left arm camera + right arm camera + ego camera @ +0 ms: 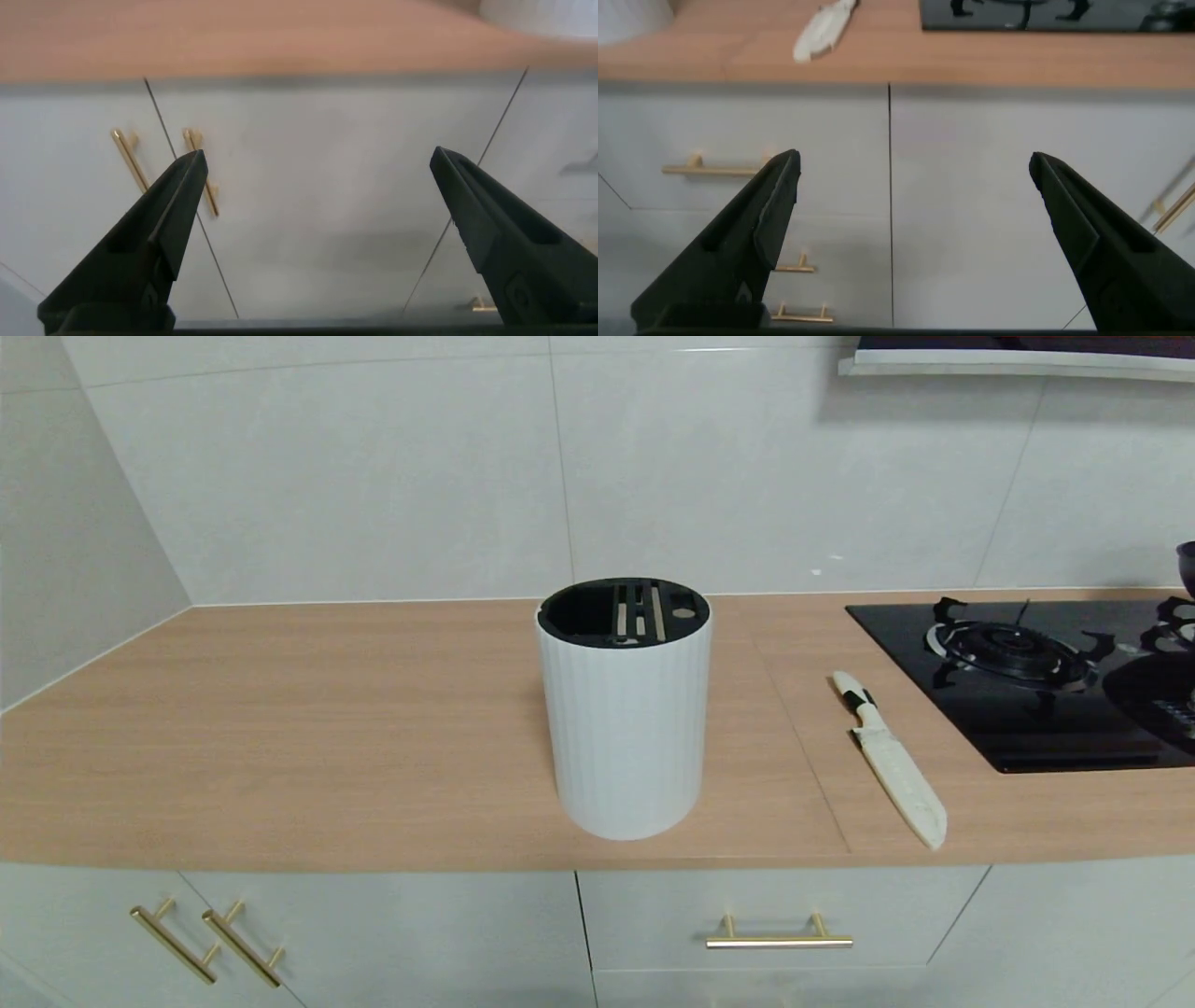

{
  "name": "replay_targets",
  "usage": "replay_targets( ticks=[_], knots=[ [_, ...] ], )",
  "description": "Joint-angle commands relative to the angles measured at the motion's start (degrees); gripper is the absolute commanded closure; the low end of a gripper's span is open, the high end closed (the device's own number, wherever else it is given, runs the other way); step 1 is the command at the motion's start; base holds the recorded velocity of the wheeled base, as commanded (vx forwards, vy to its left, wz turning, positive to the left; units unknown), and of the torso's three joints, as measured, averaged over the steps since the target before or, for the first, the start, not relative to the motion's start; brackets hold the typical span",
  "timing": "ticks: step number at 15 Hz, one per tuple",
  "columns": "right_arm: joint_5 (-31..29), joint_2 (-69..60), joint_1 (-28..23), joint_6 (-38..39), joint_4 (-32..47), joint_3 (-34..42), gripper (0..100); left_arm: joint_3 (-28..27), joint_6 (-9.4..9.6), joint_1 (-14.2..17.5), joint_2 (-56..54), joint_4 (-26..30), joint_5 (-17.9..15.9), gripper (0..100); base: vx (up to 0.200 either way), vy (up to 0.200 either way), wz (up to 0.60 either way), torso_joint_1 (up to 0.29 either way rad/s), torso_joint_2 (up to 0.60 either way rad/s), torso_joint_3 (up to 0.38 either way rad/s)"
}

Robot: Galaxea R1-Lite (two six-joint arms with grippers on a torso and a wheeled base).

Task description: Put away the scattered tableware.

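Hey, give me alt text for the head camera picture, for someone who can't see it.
A white ribbed knife holder with a black slotted top stands on a wooden counter; a pale knife lies to its right, beside a black gas hob.

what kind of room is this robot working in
Most likely a home kitchen: a gas hob is set into a wooden countertop, a kitchen knife lies near a white knife block, and cabinets with brass handles sit below.

Left gripper [318, 159]: dark fingers [159, 224] spread wide, empty. Right gripper [913, 157]: same pose, fingers wide apart, empty.
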Motion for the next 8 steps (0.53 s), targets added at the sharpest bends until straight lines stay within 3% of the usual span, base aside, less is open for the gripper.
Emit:
replay_targets(
  ticks=[1, 8],
  knots=[
    [0.02, 0.07, 0.02, -0.02, 0.00, 0.00, 0, 0.00, -0.01, -0.01, 0.00, -0.01, -0.01, 0, 0.000, 0.000, 0.00, 0.227, -0.50, -0.281],
    [0.02, 0.07, 0.02, -0.02, 0.00, 0.00, 0, 0.00, -0.01, 0.08, 0.00, -0.01, -0.01, 0, 0.000, 0.000, 0.00, 0.240, -0.53, -0.292]
  ],
)
